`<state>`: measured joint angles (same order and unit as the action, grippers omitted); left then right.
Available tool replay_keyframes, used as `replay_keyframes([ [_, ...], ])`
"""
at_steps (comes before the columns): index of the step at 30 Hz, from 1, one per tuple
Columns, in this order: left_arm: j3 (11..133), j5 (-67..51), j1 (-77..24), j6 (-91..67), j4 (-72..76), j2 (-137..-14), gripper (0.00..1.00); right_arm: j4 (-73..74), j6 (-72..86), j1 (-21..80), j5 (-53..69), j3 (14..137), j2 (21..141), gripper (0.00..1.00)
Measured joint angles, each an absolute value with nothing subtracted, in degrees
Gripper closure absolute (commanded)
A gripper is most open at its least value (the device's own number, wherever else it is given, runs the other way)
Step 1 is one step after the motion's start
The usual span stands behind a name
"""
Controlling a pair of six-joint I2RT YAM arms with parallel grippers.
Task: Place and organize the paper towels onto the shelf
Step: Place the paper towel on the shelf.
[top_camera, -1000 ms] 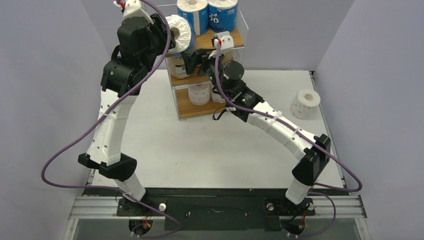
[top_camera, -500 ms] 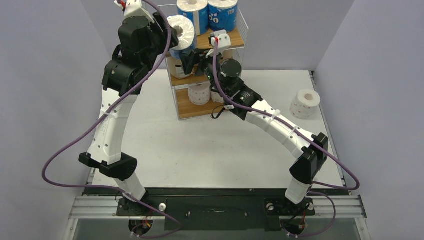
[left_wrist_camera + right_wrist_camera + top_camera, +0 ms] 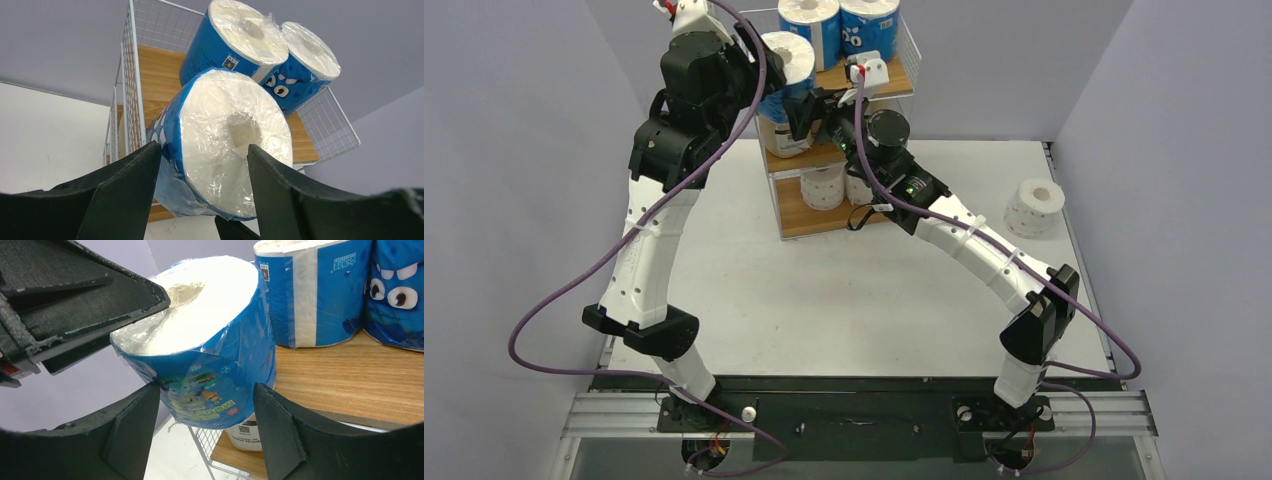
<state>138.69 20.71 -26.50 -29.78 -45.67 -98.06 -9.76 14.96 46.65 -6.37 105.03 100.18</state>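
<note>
Left wrist view: three fat rolls in glossy blue plastic wrap. Two standing rolls (image 3: 235, 42) sit far back on the top wooden board of the shelf (image 3: 160, 70). The tilted roll (image 3: 225, 145) hangs at its left wire edge, between the left claw's opening fingers. The right claw (image 3: 206, 387) gapes wide just beside it; I cannot tell if it touches.

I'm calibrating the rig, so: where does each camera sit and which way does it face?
Top external: above and behind, looking down on table and shelf; left arm and right arm show.
Left wrist: looks across and slightly down between its fingers at the tilted roll and top tier.
Right wrist: looks across between its fingers at that roll; a left finger shows too.
Shared: all three see the tilted roll and two standing blue rolls.
</note>
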Motion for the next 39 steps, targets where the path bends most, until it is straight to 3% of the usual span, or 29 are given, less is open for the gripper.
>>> replay_keyframes([
  [6, 138.7, 20.6, -26.5, -29.8, -45.0, -98.0, 0.34, -7.8, 15.6, 46.0, -6.0, 109.4, 102.8, 0.36],
  [16, 135.3, 20.0, -26.5, -29.8, -42.9, -94.3, 0.19, -4.1, 15.9, 44.9, -5.7, 115.6, 107.6, 0.36],
  [22, 131.5, 20.1, -26.5, -29.8, -41.3, -89.8, 0.17, -2.0, 16.1, 44.7, -5.7, 119.2, 110.0, 0.36],
  [27, 121.8, 20.2, -26.5, -29.9, -37.3, -82.1, 0.17, -0.4, 16.3, 44.6, -5.7, 122.1, 111.5, 0.36],
  [33, 98.8, 22.3, -26.5, -31.5, -30.2, -67.4, 0.16, -0.3, 17.4, 44.6, -5.8, 125.0, 114.3, 0.37],
  [39, 84.3, 24.3, -26.5, -32.8, -27.9, -57.3, 0.16, 0.4, 18.2, 44.6, -6.2, 127.1, 115.5, 0.37],
])
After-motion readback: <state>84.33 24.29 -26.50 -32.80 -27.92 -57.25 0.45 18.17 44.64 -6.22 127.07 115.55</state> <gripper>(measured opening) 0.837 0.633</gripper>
